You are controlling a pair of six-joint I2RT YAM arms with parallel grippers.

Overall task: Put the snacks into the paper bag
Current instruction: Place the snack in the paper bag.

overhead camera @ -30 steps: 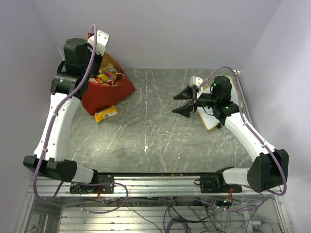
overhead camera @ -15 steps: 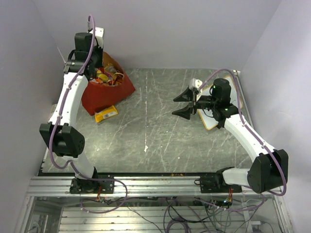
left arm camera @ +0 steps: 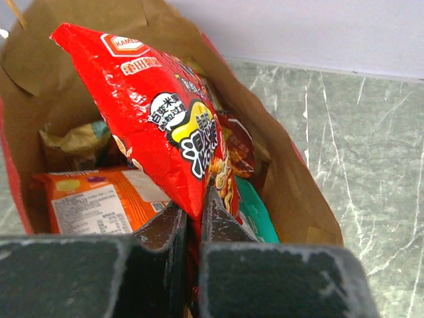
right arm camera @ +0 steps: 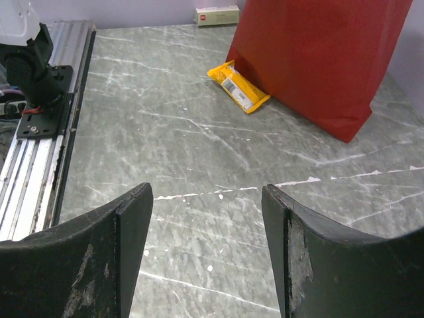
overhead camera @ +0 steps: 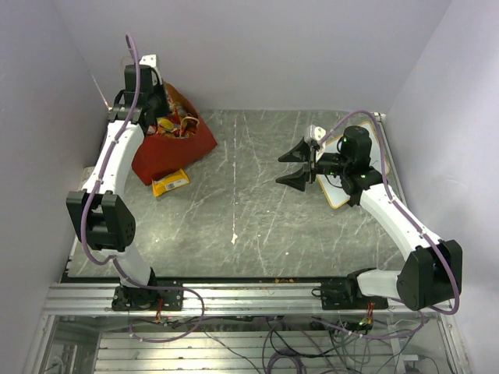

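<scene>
- Evidently to feed it in, the left gripper [left arm camera: 194, 213] was clamped shut on a red packet [left arm camera: 159, 112], which reached into the paper bag's [left arm camera: 285, 172] open mouth at far left, above other packets [left arm camera: 93, 199].
- An orange-yellow packet [overhead camera: 171, 182] lay outside, just beside the bag.
- The right gripper [right arm camera: 205, 192] hung wide open and empty at right.
- The table [overhead camera: 249, 210] was grey marbled stone, and the walls [overhead camera: 273, 47] plain lilac.
</scene>
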